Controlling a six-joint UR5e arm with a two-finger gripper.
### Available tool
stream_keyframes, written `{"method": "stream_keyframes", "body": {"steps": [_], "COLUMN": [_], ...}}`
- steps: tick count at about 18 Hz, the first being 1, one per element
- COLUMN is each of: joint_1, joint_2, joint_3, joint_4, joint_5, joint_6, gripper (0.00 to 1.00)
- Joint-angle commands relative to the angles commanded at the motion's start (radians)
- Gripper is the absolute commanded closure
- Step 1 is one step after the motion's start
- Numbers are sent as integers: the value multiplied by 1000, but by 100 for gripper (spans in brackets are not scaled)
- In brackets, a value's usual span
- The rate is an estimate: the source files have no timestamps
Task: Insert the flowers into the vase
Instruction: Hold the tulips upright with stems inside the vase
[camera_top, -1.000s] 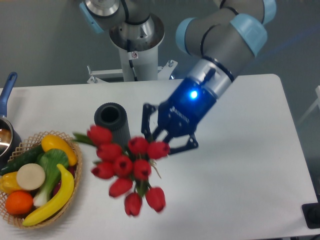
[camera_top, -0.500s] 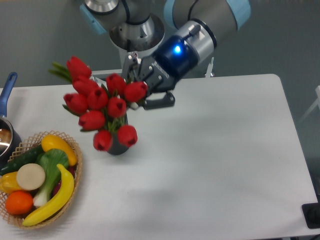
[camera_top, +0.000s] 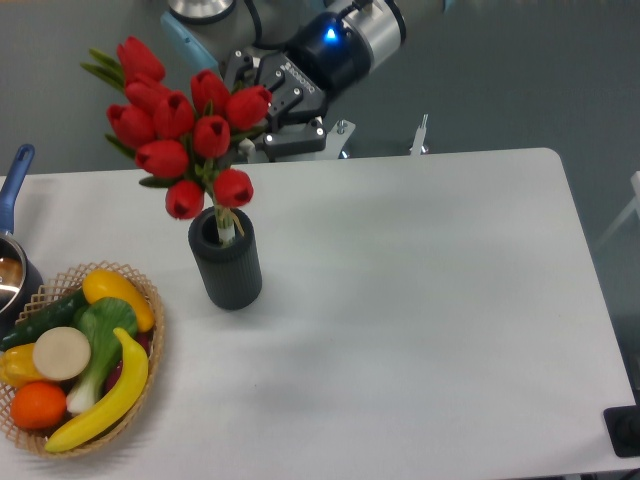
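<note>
Claw (camera_top: 258, 108) pinching the flowers (camera_top: 180, 125) above the upright vase (camera_top: 227, 262), stem ends inside its mouth.

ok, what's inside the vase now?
The stem ends of the flowers enter the mouth of the vase. How deep they go is hidden by its wall. The gripper is beside the blooms.

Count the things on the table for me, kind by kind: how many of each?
Vase: 1
Bunch of flowers, stems in the vase: 1
Basket of fruit and vegetables: 1
Pot with a blue handle, partly out of view: 1
Total: 4
</note>
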Motion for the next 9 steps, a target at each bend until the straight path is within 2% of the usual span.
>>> {"method": "stream_keyframes", "body": {"steps": [4,9], "joint_1": [5,14], "joint_2": [35,58], "joint_3": [-95,-127], "joint_4": [0,-3], "joint_5": [0,-2], "joint_6": [100,106], "gripper": [100,100]}}
